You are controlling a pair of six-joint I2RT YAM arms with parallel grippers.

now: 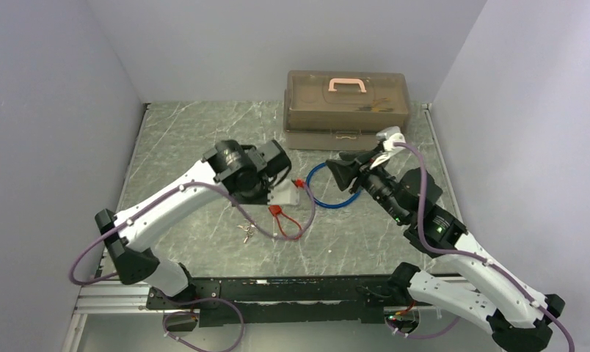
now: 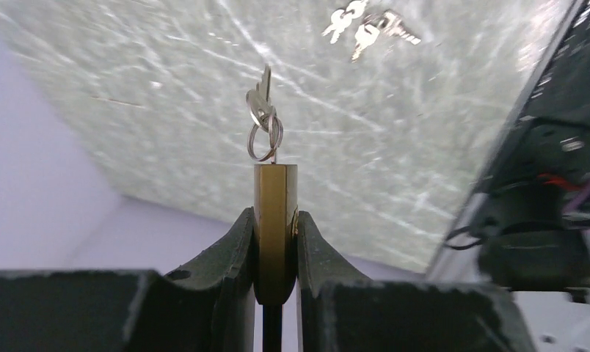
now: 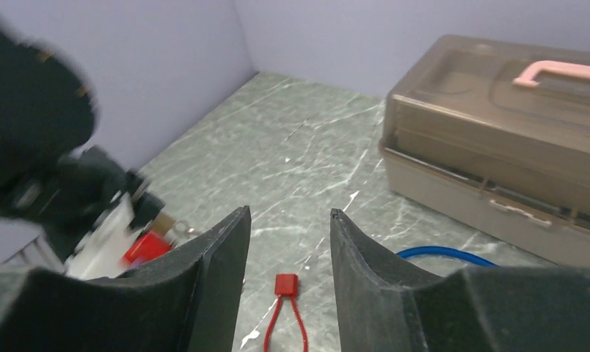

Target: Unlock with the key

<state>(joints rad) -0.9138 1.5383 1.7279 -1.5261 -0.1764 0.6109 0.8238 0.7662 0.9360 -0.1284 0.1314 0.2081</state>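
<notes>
Right now my left gripper (image 2: pixel 275 246) is clenched on a flat brass padlock (image 2: pixel 274 213), with a finger pressed against each of its broad faces. It holds the padlock clear of the green marbled table (image 2: pixel 153 81). A small steel ring (image 2: pixel 265 139) sits at the padlock's outer end, and a silver key (image 2: pixel 261 95) dangles from it. A loose bunch of silver keys (image 2: pixel 365 26) lies on the table. My right gripper (image 3: pixel 288 227) stands released with nothing between its fingers, above a blue cable loop (image 3: pixel 285 323).

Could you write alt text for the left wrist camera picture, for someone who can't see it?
Two dark fingers clamp a brass padlock, seen edge-on, with a key ring and small key jutting from its far end. Beyond lies a green marbled table with a bunch of loose keys.
</notes>
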